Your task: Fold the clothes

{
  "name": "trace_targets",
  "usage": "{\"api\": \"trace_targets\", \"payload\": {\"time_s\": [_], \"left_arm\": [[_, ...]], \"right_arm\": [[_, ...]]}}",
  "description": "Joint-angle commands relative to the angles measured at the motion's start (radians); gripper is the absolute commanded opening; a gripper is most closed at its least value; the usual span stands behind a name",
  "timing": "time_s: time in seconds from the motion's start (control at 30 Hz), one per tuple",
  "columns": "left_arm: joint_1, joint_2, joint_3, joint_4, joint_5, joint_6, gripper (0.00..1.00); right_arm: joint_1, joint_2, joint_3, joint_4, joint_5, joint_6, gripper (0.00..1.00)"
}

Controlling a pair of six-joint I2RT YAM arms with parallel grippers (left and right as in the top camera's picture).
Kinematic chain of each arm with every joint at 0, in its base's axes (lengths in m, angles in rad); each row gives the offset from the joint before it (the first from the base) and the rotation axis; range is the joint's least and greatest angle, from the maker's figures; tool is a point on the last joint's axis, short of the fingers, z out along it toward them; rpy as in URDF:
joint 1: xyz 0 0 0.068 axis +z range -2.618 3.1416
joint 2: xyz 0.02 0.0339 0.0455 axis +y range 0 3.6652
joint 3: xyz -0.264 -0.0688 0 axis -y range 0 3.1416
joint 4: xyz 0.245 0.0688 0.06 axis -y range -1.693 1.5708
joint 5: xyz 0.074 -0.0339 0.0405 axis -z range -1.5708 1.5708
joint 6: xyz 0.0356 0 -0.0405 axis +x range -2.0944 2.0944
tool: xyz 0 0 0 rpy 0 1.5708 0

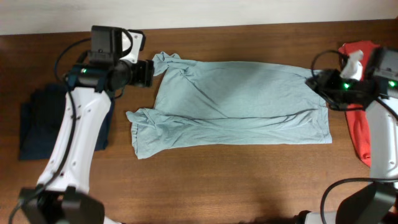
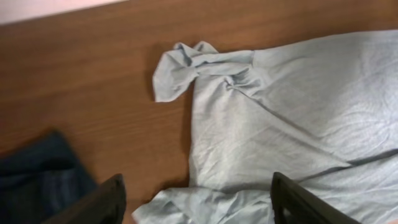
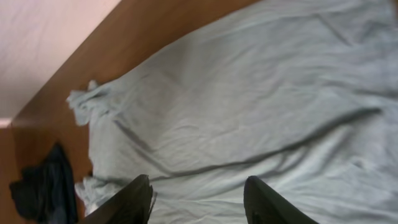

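Note:
The pale grey-blue T-shirt (image 1: pixel 230 102) lies spread across the middle of the table, sleeves bunched at its left end, lower part folded up. It also shows in the left wrist view (image 2: pixel 280 118) and the right wrist view (image 3: pixel 249 106). My left gripper (image 1: pixel 148 73) hovers at the shirt's upper-left sleeve, open and empty (image 2: pixel 196 202). My right gripper (image 1: pixel 318 84) hovers at the shirt's upper-right corner, open and empty (image 3: pixel 199 199). A dark navy garment (image 1: pixel 37 121) lies at the left. A red shirt (image 1: pixel 359 124) lies at the right edge, partly under my right arm.
The brown wooden table (image 1: pixel 236 180) has bare wood in front of the shirt. Its far edge meets a pale wall (image 1: pixel 186 12). Cables hang from both arms.

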Motion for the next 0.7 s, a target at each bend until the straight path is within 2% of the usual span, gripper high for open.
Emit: {"api": "trace_targets", "payload": {"time_s": [0.0,0.1,0.33,0.57,0.67], "left_arm": [[-0.002,0.125,0.004,0.010,0.051,0.050,0.76],[0.005,0.191,0.004,0.060,0.051,0.071,0.76],[0.005,0.372,0.004,0.348,0.047,0.071,0.75],[0.012,0.495,0.004,0.568,-0.125,0.071,0.74],[0.026,0.517,0.004,0.626,-0.131,0.071,0.72]], "right_arm": [[0.045,-0.015,0.029,-0.007,0.031,-0.028,0.55],[0.053,-0.013,0.029,-0.025,0.055,-0.028,0.55],[0.052,-0.013,0.029,-0.079,0.060,-0.029,0.55],[0.052,-0.013,0.029,-0.135,0.147,-0.028,0.55],[0.052,-0.013,0.029,-0.143,0.156,-0.028,0.55]]}}
